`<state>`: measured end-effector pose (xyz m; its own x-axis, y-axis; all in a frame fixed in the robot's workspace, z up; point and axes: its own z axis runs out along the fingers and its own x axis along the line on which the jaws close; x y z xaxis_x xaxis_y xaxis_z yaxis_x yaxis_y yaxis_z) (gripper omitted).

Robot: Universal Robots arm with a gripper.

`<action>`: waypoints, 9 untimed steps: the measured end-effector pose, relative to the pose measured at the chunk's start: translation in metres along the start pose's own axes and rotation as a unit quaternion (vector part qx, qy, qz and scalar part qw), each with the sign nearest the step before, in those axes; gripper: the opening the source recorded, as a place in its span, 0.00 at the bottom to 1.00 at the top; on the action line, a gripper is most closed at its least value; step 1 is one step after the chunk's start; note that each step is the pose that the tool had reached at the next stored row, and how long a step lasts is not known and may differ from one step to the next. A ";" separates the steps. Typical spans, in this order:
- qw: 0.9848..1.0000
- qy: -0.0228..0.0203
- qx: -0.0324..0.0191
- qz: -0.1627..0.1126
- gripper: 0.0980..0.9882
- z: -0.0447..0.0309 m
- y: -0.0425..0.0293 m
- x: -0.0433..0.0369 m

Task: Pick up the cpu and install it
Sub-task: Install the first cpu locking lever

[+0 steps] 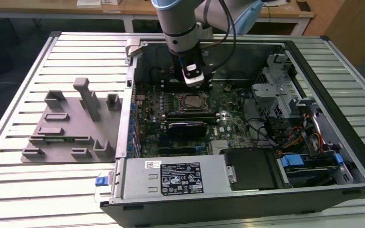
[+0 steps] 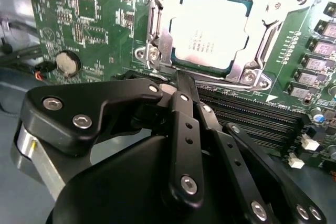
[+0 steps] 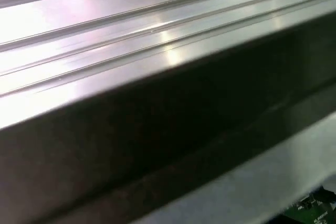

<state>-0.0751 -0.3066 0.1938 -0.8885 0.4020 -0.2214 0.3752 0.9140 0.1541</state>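
Seated in the motherboard (image 2: 94, 19) socket at upper centre of the second wrist view: the cpu (image 2: 210, 30). Just below, gripper (image 2: 176, 85) fingers pressed together, holding nothing. Centre of exterior view: open computer case (image 1: 334, 118) on slatted metal table (image 1: 17, 185), grey fixture (image 1: 68, 128) at left.

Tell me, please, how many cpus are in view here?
1. The cpu sits in the socket on the motherboard, inside the metal frame. Another could be hidden behind the arm.
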 end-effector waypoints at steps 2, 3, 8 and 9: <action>1.000 -0.001 0.002 0.009 0.01 0.0006 -0.0001 0.0001; 1.000 -0.002 0.003 0.012 0.01 0.0006 -0.0001 0.0001; 1.000 -0.002 0.003 0.014 0.01 0.0006 -0.0001 0.0001; 1.000 -0.002 0.003 0.014 0.01 0.0004 0.0000 0.0001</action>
<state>-0.0750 -0.3066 0.1934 -0.8767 0.4271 -0.2213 0.4011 0.9030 0.1540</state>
